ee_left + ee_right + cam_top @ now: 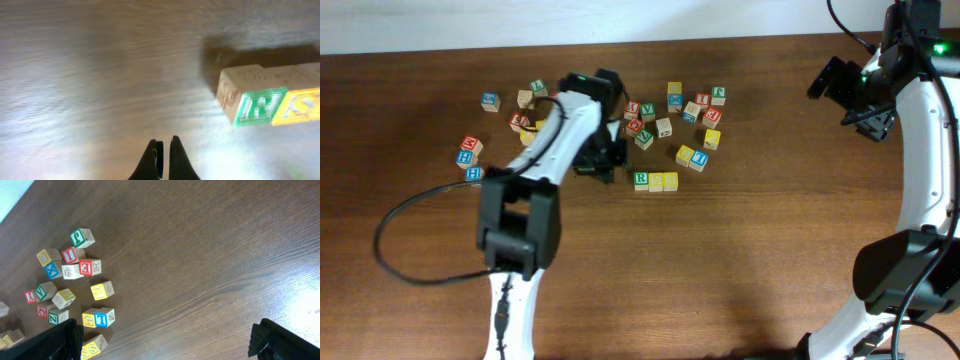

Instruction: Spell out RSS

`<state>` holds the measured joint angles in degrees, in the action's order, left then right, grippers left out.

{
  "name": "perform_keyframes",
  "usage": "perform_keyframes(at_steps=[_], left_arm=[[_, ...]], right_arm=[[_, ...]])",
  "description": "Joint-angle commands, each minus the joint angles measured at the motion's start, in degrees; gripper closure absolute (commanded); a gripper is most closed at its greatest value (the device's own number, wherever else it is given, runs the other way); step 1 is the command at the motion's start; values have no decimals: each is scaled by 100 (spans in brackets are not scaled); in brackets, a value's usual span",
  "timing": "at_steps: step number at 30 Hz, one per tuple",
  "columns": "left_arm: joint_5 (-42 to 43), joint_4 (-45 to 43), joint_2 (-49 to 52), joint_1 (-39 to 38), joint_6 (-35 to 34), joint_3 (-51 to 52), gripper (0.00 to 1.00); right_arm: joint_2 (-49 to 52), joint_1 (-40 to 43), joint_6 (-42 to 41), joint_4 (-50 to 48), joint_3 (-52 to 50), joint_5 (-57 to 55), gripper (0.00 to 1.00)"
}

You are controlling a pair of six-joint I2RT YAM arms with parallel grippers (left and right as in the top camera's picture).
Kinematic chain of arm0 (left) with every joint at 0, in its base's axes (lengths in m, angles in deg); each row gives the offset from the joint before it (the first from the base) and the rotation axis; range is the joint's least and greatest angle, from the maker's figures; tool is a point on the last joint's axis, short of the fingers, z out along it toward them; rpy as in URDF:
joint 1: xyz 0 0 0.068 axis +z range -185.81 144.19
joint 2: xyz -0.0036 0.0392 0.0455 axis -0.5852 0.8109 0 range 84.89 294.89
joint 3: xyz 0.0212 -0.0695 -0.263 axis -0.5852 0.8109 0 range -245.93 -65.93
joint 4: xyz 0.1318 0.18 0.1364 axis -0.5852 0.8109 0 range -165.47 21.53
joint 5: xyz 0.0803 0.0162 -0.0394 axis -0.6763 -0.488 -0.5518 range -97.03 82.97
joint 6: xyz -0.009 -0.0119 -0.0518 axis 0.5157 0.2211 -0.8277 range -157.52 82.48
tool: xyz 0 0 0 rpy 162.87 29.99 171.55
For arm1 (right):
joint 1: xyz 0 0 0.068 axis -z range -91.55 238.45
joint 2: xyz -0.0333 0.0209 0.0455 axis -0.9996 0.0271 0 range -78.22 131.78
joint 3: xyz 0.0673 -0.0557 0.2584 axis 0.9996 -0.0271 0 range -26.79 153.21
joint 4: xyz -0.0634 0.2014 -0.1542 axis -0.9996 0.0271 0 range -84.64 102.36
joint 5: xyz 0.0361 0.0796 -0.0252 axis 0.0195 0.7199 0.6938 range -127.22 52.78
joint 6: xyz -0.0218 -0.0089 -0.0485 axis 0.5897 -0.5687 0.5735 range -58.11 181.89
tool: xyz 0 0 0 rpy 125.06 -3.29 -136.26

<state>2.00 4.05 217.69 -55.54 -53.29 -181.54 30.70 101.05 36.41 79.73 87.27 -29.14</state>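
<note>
**RSS cubes (656, 181) stood in one row; both tools empty**

Three cubes made up the row on the worktop (750, 260). One was the R cube (641, 180), with a white letter on a green face. The other two were yellow cubes (670, 180), set in line to its right, each touching its neighbour. In the left wrist view the first yellow face pressed against the R cube, and its letter was blurred but readable as an S.

The left tool (162, 152) sat just left of the R cube, apart from it. Its two fingers were drawn almost together, with only a thin slit between them and nothing held.

The right tool (165, 330) was well apart from the R cube, far to its right and toward the far edge. Its two fingers were spread wide and gripped nothing.

Loose cubes (664, 127) lay in two groups. More than a dozen were scattered beyond the R cube and to its right, in red, blue, green and yellow. At least seven more lay to the left of the R cube, past the left arm (555, 135). That arm hid part of this second group, so I could not count it exactly.
</note>
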Motion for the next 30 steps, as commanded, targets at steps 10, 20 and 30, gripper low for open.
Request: perform_keyframes(at_steps=[10, 20, 30], left_arm=[[-678, 1725, -1547, 785, 87, -175, 100], [-761, 1526, -1637, 780, 85, 11, 100], [-761, 929, -1635, 780, -11, 116, 0]], right_arm=[[35, -15, 17, -2, -15, -11, 2], [35, -15, 15, 2, -15, 52, 2], [44, -343, 1071, 481, -24, 2413, 2]])
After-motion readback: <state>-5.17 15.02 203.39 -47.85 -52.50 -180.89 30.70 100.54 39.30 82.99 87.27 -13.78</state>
